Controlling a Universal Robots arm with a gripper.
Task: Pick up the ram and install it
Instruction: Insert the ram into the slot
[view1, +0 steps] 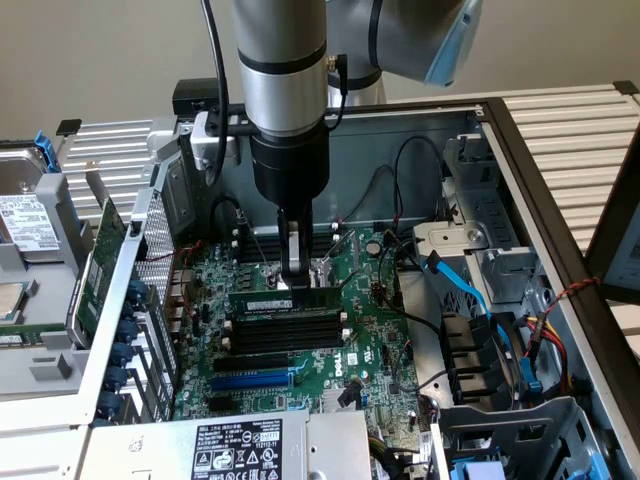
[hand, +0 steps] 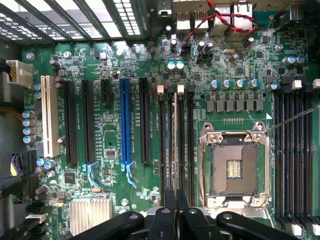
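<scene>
**Ram pinched at the memory slots**

My gripper (view1: 293, 283) has its jaws pinching the long, narrow green ram stick (view1: 283, 300), held on edge at the black plastic memory slots (view1: 285, 335). The exterior view shows its broad face. The wrist view shows only its thin edge, near the square metal processor socket (hand: 234, 167).

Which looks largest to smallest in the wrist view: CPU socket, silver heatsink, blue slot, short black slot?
1. CPU socket
2. silver heatsink and blue slot: too close to rank; the slot is longer, the heatsink broader
3. short black slot
</scene>
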